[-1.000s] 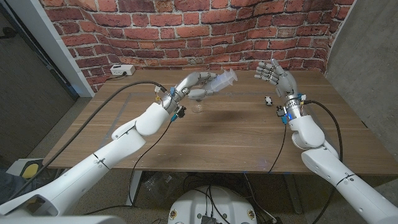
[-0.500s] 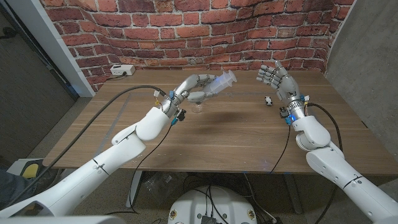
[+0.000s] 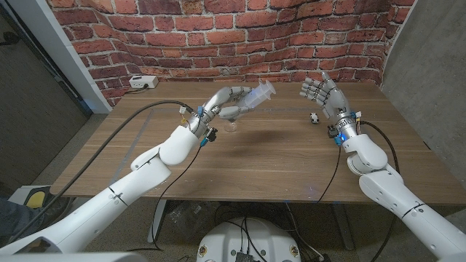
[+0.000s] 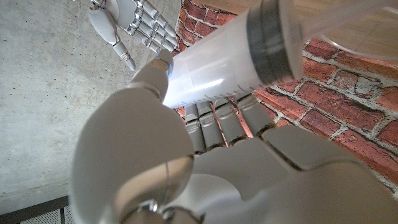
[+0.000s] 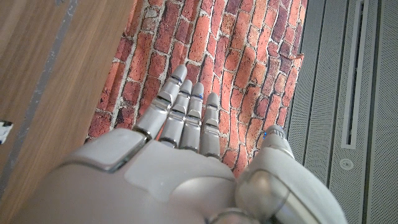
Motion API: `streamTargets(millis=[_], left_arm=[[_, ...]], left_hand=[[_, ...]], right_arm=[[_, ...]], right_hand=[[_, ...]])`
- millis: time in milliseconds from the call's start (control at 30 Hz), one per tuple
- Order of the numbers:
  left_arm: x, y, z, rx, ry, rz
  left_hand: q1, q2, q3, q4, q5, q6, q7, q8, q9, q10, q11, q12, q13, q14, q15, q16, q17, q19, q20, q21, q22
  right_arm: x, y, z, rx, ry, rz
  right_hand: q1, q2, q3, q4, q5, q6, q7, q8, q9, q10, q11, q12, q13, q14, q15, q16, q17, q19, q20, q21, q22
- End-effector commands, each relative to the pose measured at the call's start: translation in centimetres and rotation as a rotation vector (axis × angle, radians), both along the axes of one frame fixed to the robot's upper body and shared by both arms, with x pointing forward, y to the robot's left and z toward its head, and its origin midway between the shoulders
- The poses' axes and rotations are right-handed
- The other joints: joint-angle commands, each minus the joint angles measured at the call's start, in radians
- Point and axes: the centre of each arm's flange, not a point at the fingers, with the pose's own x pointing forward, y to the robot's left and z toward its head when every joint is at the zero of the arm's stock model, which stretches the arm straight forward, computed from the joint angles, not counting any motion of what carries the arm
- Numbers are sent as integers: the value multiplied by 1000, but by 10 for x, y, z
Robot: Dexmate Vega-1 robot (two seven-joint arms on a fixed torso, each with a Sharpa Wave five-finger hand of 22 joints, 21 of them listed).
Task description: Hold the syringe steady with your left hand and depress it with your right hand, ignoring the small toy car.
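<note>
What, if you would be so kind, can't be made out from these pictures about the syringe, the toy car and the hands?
- Syringe nozzle: hidden in the left hand, head view; cut off in left wrist view.
- Plunger depth: too small, head view.
- Toy car: too small for detail.
- Right hand palm: faces away, right wrist view.

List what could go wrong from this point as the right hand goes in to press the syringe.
1. The syringe is held in the air by the left hand, tilted with its plunger end toward the right hand; an off-axis push could twist it in the grip.
2. The right hand is open and apart from the plunger, so its approach may miss or knock the end.
3. The small toy car sits on the table just below the right hand; lowering the hand could bump it.
</note>
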Motion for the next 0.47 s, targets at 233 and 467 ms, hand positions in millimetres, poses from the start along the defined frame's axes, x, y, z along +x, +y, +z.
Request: streamTargets(millis=[233,467], left_arm=[[1,-2,2,-5,-6,0],[0,-1,1,0,-6,-3]], left_hand=[[-3,14,71,65,6,6,6,5,4,4,-3,5,3,1,-26,5,0,-8,0,-3,2],[-5,13,73,65,6,6,6,6,4,6,-6,5,3,2,-28,6,0,-6,-1,-4,2]], right_arm=[[1,2,-1,-10,-2,13],[-2,4,-2,-6,-3,11]], right_hand=[[-8,-4,2,4,-2,-5,2,0,4,-3,0,3,3,-2,-2,4,1,-5,0,1,1],[-8,-4,2,4,-2,-6,2,2,4,-3,0,4,3,-2,-3,5,1,-5,0,1,1]])
